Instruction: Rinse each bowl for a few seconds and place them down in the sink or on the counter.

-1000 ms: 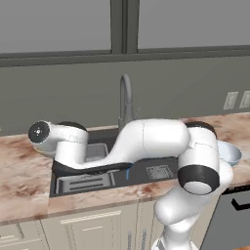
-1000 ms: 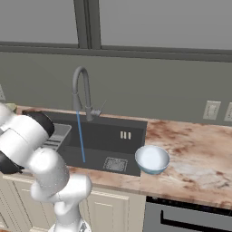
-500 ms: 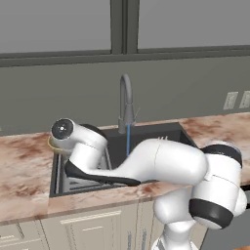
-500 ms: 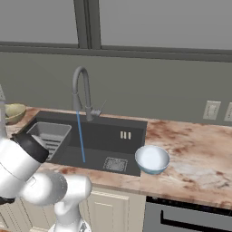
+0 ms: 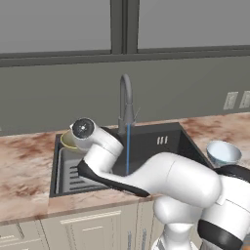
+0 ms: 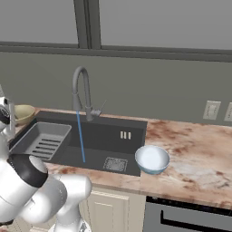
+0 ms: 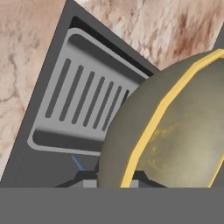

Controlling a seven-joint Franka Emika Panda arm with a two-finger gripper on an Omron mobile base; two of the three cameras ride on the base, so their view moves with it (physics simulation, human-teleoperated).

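Olive-gold bowl held up over the sink's left end

I see the worktop [image 6: 195,149], the sink [image 5: 146,141], then my end effector [image 7: 111,183] closed on the olive-gold bowl [image 7: 175,127] over the drying tray [image 7: 83,96]; I should bring it level under the water stream [image 5: 128,146].

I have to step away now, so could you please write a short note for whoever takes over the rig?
End effector: shut on the olive-gold bowl, held over the sink's far-left corner above the ribbed drying tray.
Faucet: running, stream falling into the basin.
Pale blue bowl: upright on the counter at the sink's right edge.
Done: olive-gold bowl picked up.
Left: set it down; whether either bowl was rinsed cannot be told.
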